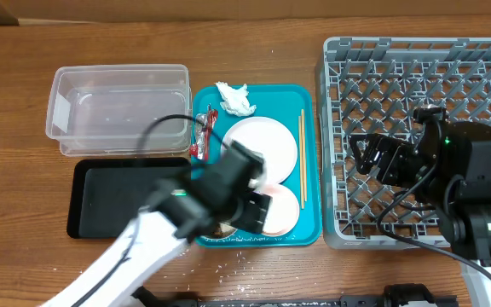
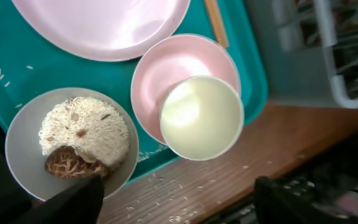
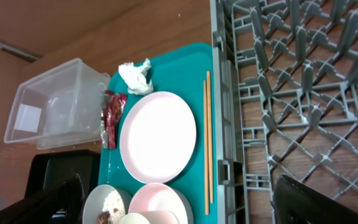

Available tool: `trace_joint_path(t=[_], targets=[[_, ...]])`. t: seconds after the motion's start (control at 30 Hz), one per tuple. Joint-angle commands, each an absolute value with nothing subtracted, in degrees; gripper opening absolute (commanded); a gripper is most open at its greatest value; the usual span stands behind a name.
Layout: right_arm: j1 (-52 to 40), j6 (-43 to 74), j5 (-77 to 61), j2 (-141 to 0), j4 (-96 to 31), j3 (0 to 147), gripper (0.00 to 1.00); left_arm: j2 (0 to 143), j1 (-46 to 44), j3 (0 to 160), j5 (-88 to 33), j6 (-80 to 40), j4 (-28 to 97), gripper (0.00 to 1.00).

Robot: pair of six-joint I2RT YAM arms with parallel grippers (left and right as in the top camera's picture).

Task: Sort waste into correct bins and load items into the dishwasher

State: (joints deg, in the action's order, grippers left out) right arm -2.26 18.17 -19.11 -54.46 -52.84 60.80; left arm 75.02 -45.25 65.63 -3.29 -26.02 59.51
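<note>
Left claw (image 2: 176, 198), fingers (image 2: 73, 200) wide apart, above the rice bowl (image 2: 23, 143).

Rice scraps (image 2: 82, 127) in white bowl (image 2: 20, 149)

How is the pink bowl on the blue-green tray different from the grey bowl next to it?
The grey bowl is dirty: it holds rice and a brown lump of food. The pink bowl has no food in it, only a white cup. Their colours differ too, one grey, one pink. Both are round and sit side by side on the teal tray.
</note>
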Motion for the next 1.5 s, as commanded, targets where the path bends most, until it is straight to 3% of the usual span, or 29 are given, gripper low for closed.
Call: trace_joint_path(t=[0.0, 0.13, 0.23, 0.3, 0.43, 0.47, 0.67, 0.83, 0.9, 0.97, 1.13, 1.3, 1.47], targets=[[-2.17, 17.85, -19.40, -55.07, -53.78, 62.65, 1.00, 80.97, -48.56, 65.28, 7.49, -30.55, 58.59, 0.80], [-2.17, 17.82, -19.38, -55.72, -55.16, 62.65, 1.00, 88.05, -48.64, 65.28, 6.42, -30.39, 56.21, 0.76], [-2.17, 17.82, -19.38, -55.81, -55.68, 62.65, 1.00, 91.55, -47.59, 65.28, 5.50, -30.28, 53.65, 0.66], [-2.17, 17.82, -19.38, -55.81, -55.92, 62.65, 1.00, 93.10, -47.20, 65.28, 4.82, -29.74, 52.18, 0.50], [-2.17, 17.82, -19.38, -55.81, -56.18, 62.65, 1.00, 94.15, -46.87, 65.32, 4.75, -29.80, 51.18, 0.06], [-2.17, 17.82, -19.38, -55.81, -56.23, 62.65, 1.00, 93.93, -46.74, 65.43, 4.51, -29.80, 51.24, 0.04], [-2.17, 17.82, -19.38, -55.81, -56.29, 62.65, 1.00, 89.54, -42.24, 68.90, -0.51, -29.76, 55.00, 0.04], [-2.17, 17.82, -19.44, -55.79, -56.27, 62.65, 1.00, 81.69, -32.67, 72.53, -9.13, -26.94, 58.87, 0.04], [-2.17, 17.76, -21.43, -55.79, -56.05, 62.65, 1.00, 78.24, -26.46, 72.53, -18.20, -24.71, 57.78, 0.04], [-2.17, 16.01, -28.58, -55.79, -54.81, 62.65, 0.95, 76.20, -19.20, 72.49, -34.81, -20.34, 55.75, 0.04], [-2.50, 7.60, -57.47, -55.94, -46.72, 62.65, 0.89, 76.60, -9.02, 72.49, -66.48, -14.33, 54.57, 0.04], [-8.69, 7.68, -65.67, -57.12, -37.95, 62.65, 0.90, 76.82, -8.56, 72.49, -79.26, -12.82, 51.27, 0.04], [-16.23, 8.29, -65.65, -58.19, -33.74, 62.65, 0.91, 76.82, -8.67, 72.49, -80.01, -12.82, 50.57, 0.04]])
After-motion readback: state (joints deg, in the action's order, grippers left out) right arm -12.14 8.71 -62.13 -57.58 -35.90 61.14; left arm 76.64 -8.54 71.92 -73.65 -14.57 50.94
